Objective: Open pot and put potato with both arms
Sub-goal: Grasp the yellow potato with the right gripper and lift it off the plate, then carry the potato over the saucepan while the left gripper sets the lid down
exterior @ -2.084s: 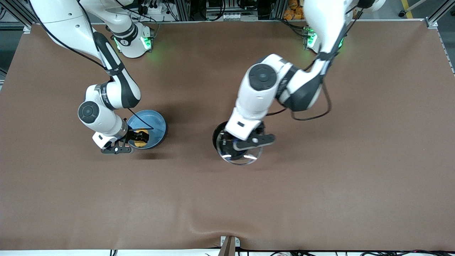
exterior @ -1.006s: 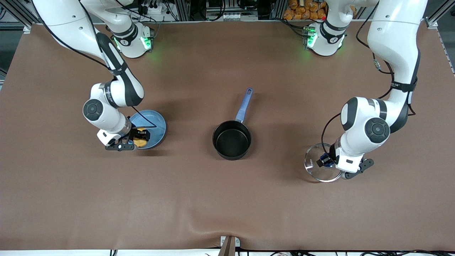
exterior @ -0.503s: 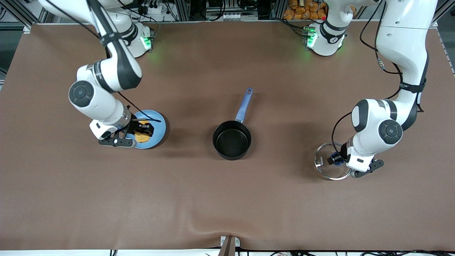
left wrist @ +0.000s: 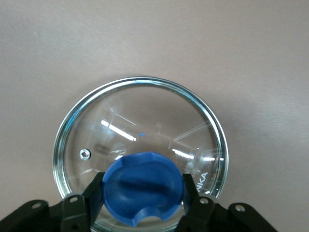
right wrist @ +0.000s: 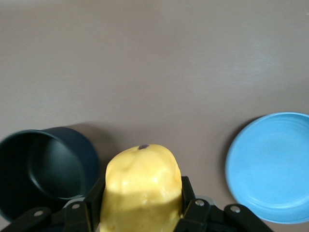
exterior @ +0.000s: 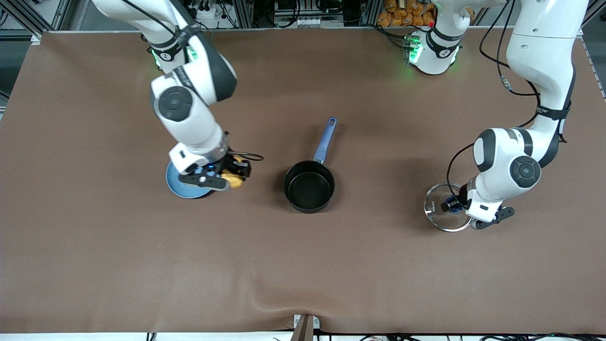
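On the brown table (exterior: 94, 237), the potato (exterior: 233, 178) is clamped by the right gripper (exterior: 235, 174) beside the open saucepan (exterior: 309, 185); the glass lid (exterior: 441, 208) is gripped at its knob by the left gripper (exterior: 450, 205).

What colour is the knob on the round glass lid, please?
Blue; the knob on the clear round glass lid shows best in the left wrist view.

Two white arms with black joints, black cables, green-lit bases and black screw-studded grippers
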`<state>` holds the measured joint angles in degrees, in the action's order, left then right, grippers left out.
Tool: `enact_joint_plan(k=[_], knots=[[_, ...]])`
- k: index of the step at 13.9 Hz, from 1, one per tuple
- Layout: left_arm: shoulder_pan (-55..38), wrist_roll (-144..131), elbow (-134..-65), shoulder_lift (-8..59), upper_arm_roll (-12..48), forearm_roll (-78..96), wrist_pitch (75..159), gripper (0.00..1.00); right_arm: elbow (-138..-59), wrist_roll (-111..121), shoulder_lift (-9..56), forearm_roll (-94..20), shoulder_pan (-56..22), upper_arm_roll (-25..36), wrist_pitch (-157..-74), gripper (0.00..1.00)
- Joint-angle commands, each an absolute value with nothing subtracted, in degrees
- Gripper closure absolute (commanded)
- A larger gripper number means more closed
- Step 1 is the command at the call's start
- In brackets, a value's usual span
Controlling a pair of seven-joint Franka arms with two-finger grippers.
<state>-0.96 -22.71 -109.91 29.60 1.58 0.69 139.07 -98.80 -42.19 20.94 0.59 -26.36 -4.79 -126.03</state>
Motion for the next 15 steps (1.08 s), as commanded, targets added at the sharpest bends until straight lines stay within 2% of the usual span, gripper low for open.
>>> enact_joint_plan(k=[1, 2, 4, 8, 12, 15], knots=[[1.8, -19.6, -112.1, 27.9, 2.3, -0.8, 140.5, 0.15, -85.6, -48.8, 30.6, 3.0, -31.4, -3.5, -122.9, 1.00], [1.8, -19.7, -112.1, 27.8, 2.3, -0.8, 140.5, 0.00, -81.7, -50.6, 33.2, 3.5, -33.4, -2.6, -122.2, 1.00], [1.8, -19.6, -111.7, 26.8, 2.3, -0.8, 139.9, 0.00, -75.3, -51.6, 38.0, 4.0, -36.8, -0.5, -121.0, 1.00], [1.9, -19.8, -110.7, 19.5, 2.5, -0.3, 137.3, 0.00, -72.4, -52.2, 43.2, 4.0, -40.7, 2.3, -121.7, 1.00], [1.9, -19.7, -102.4, 13.5, 4.1, -0.2, 122.4, 0.00, -65.7, -54.8, 50.6, 5.1, -44.5, 4.7, -121.8, 1.00], [1.9, -19.7, -94.8, 11.4, 5.8, -0.2, 109.6, 0.00, -65.3, -55.2, 51.9, 5.3, -45.2, 4.7, -123.2, 1.00]])
